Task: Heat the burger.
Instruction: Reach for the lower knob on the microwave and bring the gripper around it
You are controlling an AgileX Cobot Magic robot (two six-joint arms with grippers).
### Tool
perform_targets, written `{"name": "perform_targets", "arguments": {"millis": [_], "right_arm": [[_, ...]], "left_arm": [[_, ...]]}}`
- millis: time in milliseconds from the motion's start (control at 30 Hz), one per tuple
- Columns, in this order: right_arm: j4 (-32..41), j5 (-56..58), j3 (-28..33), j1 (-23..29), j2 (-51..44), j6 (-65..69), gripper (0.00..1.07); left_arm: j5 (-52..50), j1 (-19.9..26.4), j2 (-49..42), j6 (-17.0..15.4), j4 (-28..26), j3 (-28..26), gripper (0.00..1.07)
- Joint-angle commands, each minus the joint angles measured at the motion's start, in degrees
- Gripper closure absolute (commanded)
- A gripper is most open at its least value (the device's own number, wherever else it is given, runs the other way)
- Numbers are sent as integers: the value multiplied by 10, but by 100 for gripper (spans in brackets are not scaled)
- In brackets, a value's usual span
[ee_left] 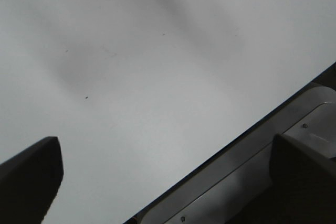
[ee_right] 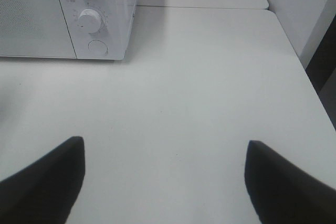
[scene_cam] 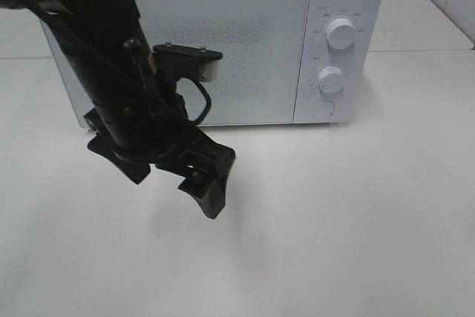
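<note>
"Exterior high view first: where is the left pincer (scene_cam: 174, 180)?"

"It hangs over the white table (scene_cam: 334, 220) in front of the microwave (scene_cam: 223, 42), low and near the left half of the door (scene_cam: 245, 35). Its black fingers (scene_cam: 211, 191) point down and are spread."

"Released, then?"

"Yes. The left wrist view shows that pincer (ee_left: 168, 150) with its fingers (ee_left: 31, 174) far apart and only bare table (ee_left: 157, 51) between them."

"And the right pincer (ee_right: 165, 142)?"

"It shows only in the right wrist view. It is released too, with its dark fingers (ee_right: 44, 182) wide apart over empty table (ee_right: 199, 77). The microwave (ee_right: 37, 14) stands well beyond it."

"The burger?"

"I see it in none of the three views, so I cannot tell where it is. The microwave door is shut and its speckled panel lets nothing show through."

"What about the controls?"

"The panel to the right of the door has two white knobs, the upper knob (scene_cam: 340, 33) above the lower knob (scene_cam: 331, 79), and a round button (scene_cam: 323, 108) under them. Neither pincer touches them."
</note>
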Motion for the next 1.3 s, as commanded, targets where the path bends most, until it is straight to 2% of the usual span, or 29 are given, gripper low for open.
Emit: {"name": "perform_targets", "arguments": {"millis": [33, 133, 167, 233, 267, 300, 333, 400, 433, 467, 533, 600, 633, 700, 933, 1000, 1200, 1300], "right_arm": [[-1, -4, 0, -3, -20, 2, 32], [-1, -4, 0, -3, -20, 2, 32], [-1, -4, 0, -3, -20, 2, 32], [-1, -4, 0, -3, -20, 2, 32], [-1, -4, 0, -3, -20, 2, 32], [-1, -4, 0, -3, -20, 2, 32], [-1, -4, 0, -3, -20, 2, 32], [-1, -4, 0, -3, -20, 2, 32], [-1, -4, 0, -3, -20, 2, 32], [-1, -4, 0, -3, -20, 2, 32], [-1, -4, 0, -3, -20, 2, 32], [-1, -4, 0, -3, -20, 2, 32], [-1, -4, 0, -3, -20, 2, 32], [-1, -4, 0, -3, -20, 2, 32], [-1, -4, 0, -3, -20, 2, 32], [-1, -4, 0, -3, -20, 2, 32], [-1, -4, 0, -3, -20, 2, 32], [-1, -4, 0, -3, -20, 2, 32]], "left_arm": [[25, 23, -13, -6, 0, -2, 6], [56, 69, -28, 7, 1, -1, 6], [56, 69, -28, 7, 1, -1, 6], [64, 104, -47, 11, 1, 11, 6], [64, 104, -47, 11, 1, 11, 6], [65, 131, -63, 7, 0, 26, 6], [65, 131, -63, 7, 0, 26, 6], [72, 180, -92, 14, -7, 58, 6], [72, 180, -92, 14, -7, 58, 6], [75, 214, -113, 22, -9, 83, 6], [75, 230, -125, 23, -9, 96, 6], [75, 270, -162, 23, -9, 128, 6], [75, 270, -162, 23, -9, 128, 6], [75, 313, -219, 23, -11, 171, 6], [58, 355, -305, 23, 5, 239, 6], [54, 371, -347, 23, 13, 280, 6], [49, 374, -439, 23, 48, 343, 6], [46, 374, -484, 23, 50, 355, 6]]}}
